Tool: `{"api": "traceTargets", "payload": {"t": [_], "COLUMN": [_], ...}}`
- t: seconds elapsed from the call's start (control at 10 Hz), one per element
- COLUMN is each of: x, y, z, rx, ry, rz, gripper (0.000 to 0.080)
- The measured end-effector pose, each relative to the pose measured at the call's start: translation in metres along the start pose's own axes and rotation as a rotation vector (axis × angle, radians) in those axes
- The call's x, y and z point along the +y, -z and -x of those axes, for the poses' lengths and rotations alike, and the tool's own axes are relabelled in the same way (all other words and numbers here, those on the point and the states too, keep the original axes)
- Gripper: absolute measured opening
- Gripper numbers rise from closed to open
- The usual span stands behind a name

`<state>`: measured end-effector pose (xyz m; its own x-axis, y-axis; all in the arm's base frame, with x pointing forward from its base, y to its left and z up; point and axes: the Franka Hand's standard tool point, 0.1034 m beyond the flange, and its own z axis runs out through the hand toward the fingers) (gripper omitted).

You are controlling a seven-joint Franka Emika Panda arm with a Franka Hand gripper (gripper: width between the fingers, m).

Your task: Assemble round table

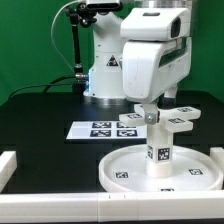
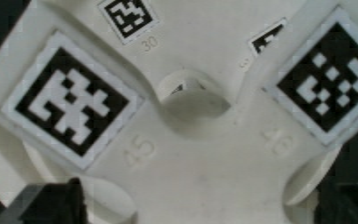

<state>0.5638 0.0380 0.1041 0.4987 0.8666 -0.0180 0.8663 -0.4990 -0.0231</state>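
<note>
Right now the cross-shaped base (image 1: pixel 168 117) sits on top of the short leg (image 1: pixel 159 150), which stands upright in the middle of the round disc (image 1: pixel 160 170) on the black surface (image 1: pixel 45 115), with the marker board (image 1: pixel 105 128) behind. The claw (image 1: pixel 152 108) hovers at the base; whether it grips the base I cannot tell. The wrist view shows the base's (image 2: pixel 176 100) tagged arms close up. These parts look like stiff, light, smooth plastic, probably slippery; an arm's flat sides seem the safest hold.
</note>
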Motion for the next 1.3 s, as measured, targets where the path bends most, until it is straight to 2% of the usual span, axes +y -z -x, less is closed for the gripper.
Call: {"api": "traceTargets", "payload": {"t": [0.3, 0.4, 0.5, 0.9, 1.3], "x": [0.0009, 0.001, 0.0015, 0.0016, -0.0012], "y": [-0.0011, -0.0013, -0.0013, -0.0013, -0.0009], "z": [0.0022, 0.0022, 0.0023, 0.0026, -0.002], "rx": [-0.001, 0.0, 0.002, 0.002, 0.008], "ry": [-0.006, -0.006, -0.007, -0.02, -0.458], "rz": [-0.001, 0.0, 0.004, 0.004, 0.0], "gripper": [0.0648, 0.0521, 0.0436, 0.0436, 0.0436]}}
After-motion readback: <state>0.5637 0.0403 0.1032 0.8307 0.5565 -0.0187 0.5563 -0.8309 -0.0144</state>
